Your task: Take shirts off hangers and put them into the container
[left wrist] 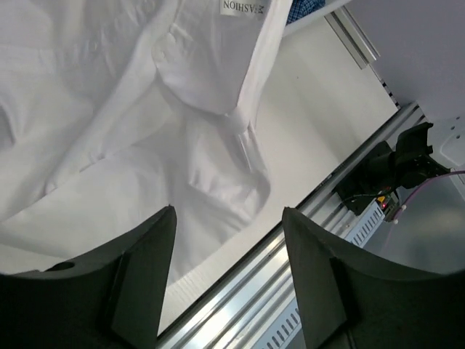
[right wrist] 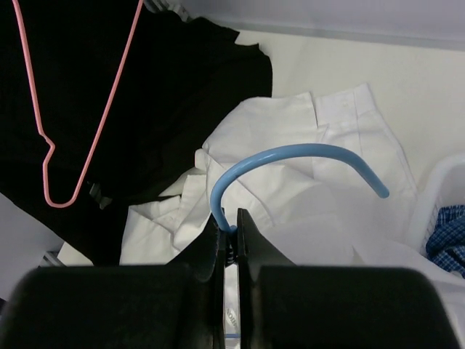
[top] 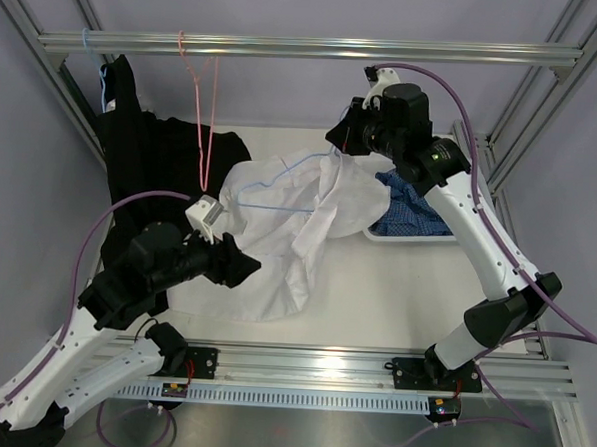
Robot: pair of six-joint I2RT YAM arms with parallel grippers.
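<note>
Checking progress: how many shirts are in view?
3: black shirt draped at left, plain white shirt spread mid-table, blue checked shirt in the white plastic basket. Others may be hidden.

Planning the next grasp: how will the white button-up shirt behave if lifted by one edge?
Probably floppy: the plain white button-up shirt lies crumpled in loose folds, so it should sag and trail. It may snag: the thin light blue wire hanger pinched by the right gripper seems threaded through it.

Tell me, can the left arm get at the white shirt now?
Probably yes. The left gripper is open and points at the white shirt, with nothing between them. The right gripper holds only the blue hanger.
</note>
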